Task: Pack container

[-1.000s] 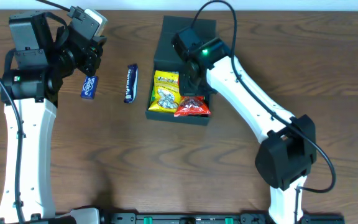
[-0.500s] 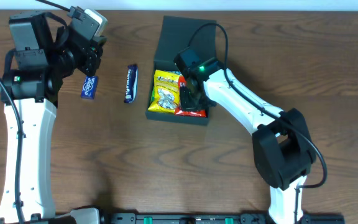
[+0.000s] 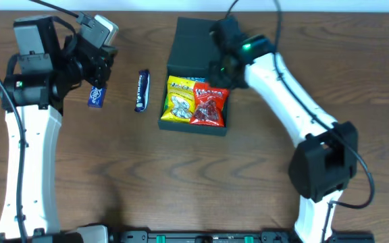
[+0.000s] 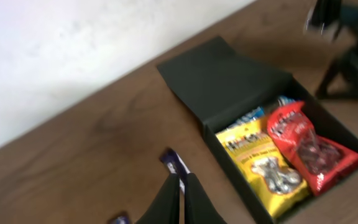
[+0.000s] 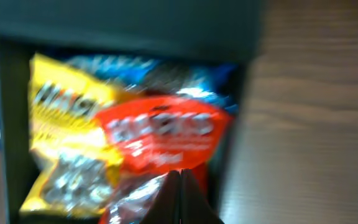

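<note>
Container (image 3: pixel 193 130) sits mid-table, a little right of centre. Its lid (image 3: pixel 194 40) is thrown open toward the far side. Inside, a yellow packet (image 3: pixel 179 101) lies on the left and a red packet (image 3: pixel 209 106) on the right, touching side by side. A blue wrapper (image 5: pixel 132 65) shows under them at the far end. Box looks close to full.

Right gripper (image 5: pixel 180 180): over the far right part of the box, above the red packet. Jaws pressed together, nothing between them.

Left gripper (image 4: pixel 180 183): well left of the box, raised. Jaws pressed together. A small blue packet (image 3: pixel 96 96) lies on the table, not held.

Dark blue bar (image 3: pixel 142 90) lies on the table (image 3: pixel 113 175) between the left gripper and the box, apart from both.

Next step, as I read it: dark blue bar into the box. To do it well:
- The right arm should clear out to the right first, since the opening won't take two arms.
- Carry the bar high enough to pass over the box's left wall.
- Come down over the yellow packet, lay it flat, and let go low so it doesn't slide off.
- Stay off the lid; a knock could fold it onto the load.

The lid comes later.
</note>
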You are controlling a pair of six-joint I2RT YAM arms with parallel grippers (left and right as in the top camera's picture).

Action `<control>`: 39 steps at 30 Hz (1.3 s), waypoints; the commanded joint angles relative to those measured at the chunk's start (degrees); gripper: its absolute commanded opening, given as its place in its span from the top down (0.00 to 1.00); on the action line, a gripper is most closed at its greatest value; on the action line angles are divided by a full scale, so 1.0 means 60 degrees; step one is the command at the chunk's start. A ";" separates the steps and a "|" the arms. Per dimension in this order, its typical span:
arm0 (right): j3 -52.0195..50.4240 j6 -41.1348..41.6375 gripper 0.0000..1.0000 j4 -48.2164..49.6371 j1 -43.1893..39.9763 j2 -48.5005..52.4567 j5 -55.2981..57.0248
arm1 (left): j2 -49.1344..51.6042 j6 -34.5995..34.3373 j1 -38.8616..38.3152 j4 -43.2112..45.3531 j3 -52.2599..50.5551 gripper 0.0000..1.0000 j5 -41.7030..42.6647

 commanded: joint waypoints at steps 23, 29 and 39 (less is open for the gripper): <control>-0.3235 0.0528 0.98 0.4503 -0.1898 0.0036 -0.1577 | 0.5497 -0.2546 -0.0270 -0.0882 0.0135 0.94 0.2299; -0.3493 0.0528 0.99 0.5111 -0.1690 0.0036 -0.1818 | 0.6051 -0.2856 -0.0867 -0.0841 0.0135 0.94 0.2550; -0.3493 0.0521 0.99 0.5996 -0.1486 0.0142 -0.1814 | 0.6175 -0.3260 -0.1698 -0.0543 0.0135 0.94 0.2619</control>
